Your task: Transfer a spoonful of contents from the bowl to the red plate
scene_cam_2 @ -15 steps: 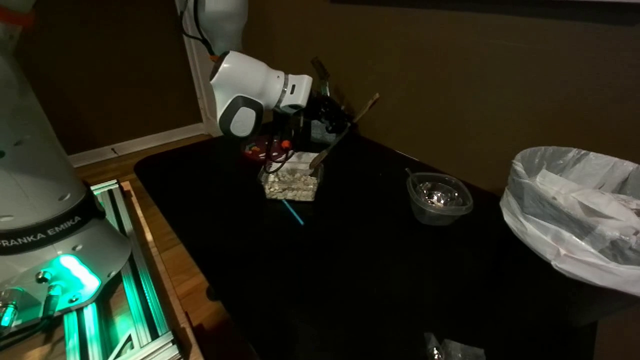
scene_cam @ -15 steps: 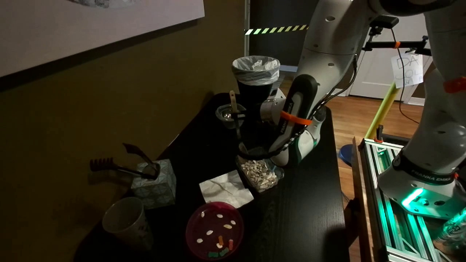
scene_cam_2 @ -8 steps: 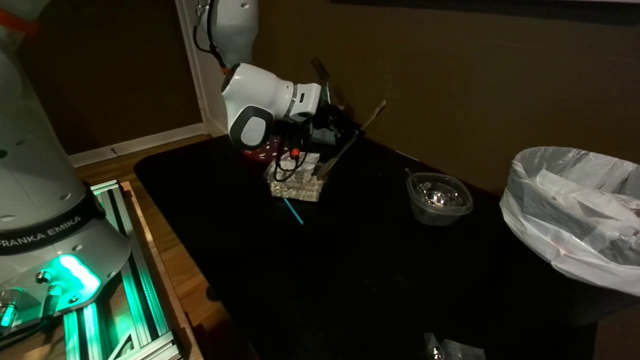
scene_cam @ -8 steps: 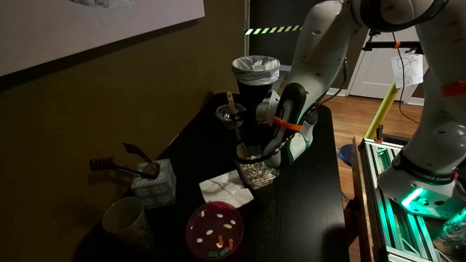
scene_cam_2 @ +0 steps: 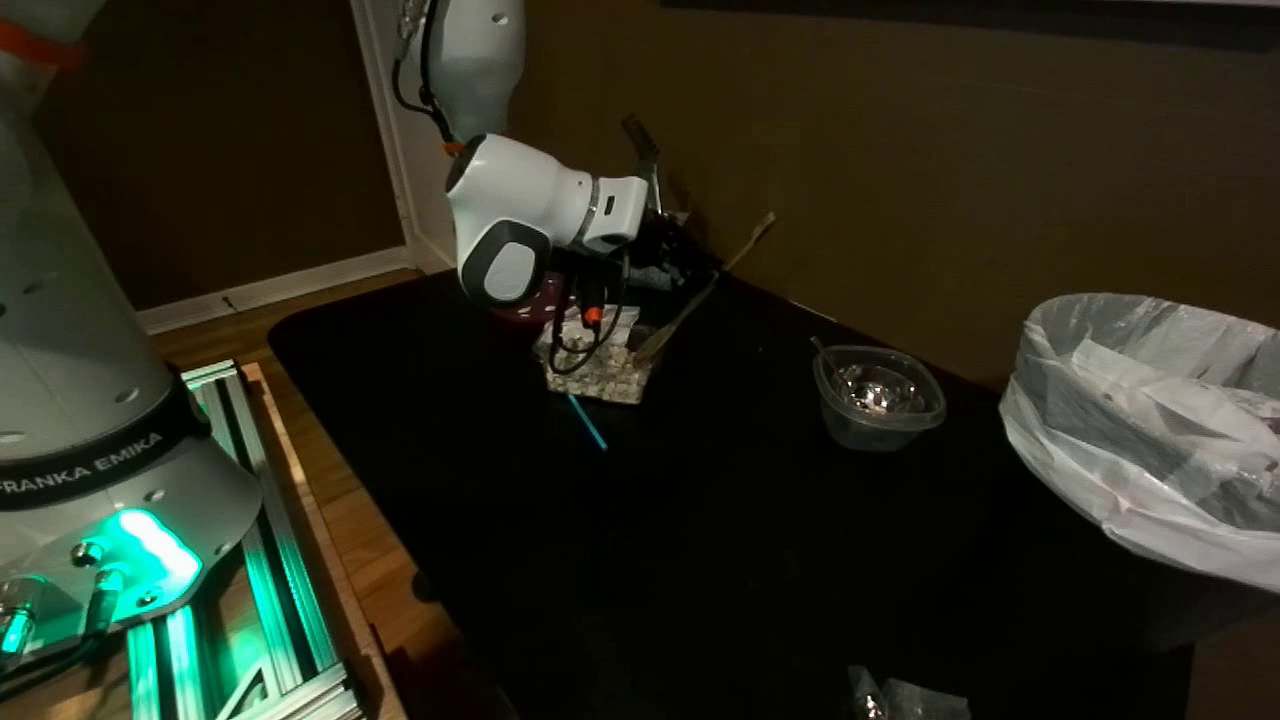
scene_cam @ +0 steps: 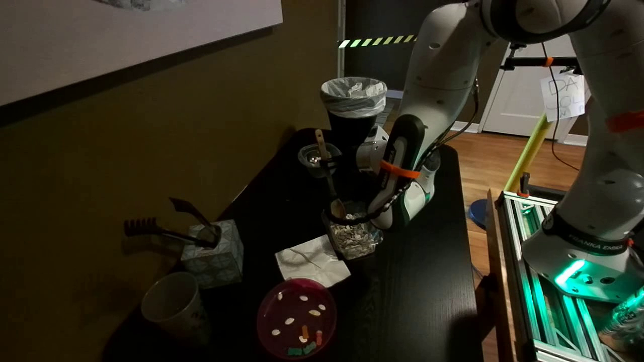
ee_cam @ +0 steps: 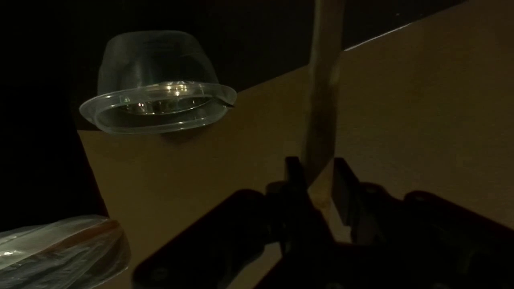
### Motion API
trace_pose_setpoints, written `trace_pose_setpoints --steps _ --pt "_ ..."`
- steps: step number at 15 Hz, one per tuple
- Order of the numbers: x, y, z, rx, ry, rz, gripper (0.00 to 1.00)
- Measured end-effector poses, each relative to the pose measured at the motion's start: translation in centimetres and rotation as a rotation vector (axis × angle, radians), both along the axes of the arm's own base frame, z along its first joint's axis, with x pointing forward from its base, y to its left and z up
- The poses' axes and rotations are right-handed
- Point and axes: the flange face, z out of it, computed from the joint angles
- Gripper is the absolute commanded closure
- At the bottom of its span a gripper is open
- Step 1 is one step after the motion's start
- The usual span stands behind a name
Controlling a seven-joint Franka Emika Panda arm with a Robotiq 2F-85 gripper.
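Spoon (ee_cam: pixel 324 76), one, long: slanting, handle uppermost, pinched between the jaws of your gripper (ee_cam: pixel 317 160); head at one edge of the bowl (scene_cam_2: pixel 598 390) in both exterior views (whether in contact, you cannot tell). Bowl: clear, squarish, holding pale chunks (scene_cam: pixel 354 237), near mid-frame. Red plate (scene_cam: pixel 296 308): lower centre in an exterior view, bearing white ovals (scene_cam: pixel 290 321) and coloured bits (scene_cam: pixel 305 332). Napkin (scene_cam: pixel 312 261), white: between plate and bowl. Black table (scene_cam: pixel 422 281): broad strip giving you room between plate and right-hand edge. Clear container (scene_cam_2: pixel 865 432), flared rim: right of centre in an exterior view, well apart from bowl. Tissue box (scene_cam: pixel 216 264), patterned, dark utensils (scene_cam: pixel 142 227) projecting: left of centre in an exterior view.
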Motion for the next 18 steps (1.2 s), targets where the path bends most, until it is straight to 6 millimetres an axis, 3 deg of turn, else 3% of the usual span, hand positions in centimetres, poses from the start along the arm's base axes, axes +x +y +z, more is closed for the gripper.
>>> trace_pose_setpoints --steps 10,18 --pt "-1.5 0.9 -2.8 0.0 0.093 0.021 0.94" --pt "-3.6 -0.5 -4.3 -0.007 0.287 -0.082 0.94"
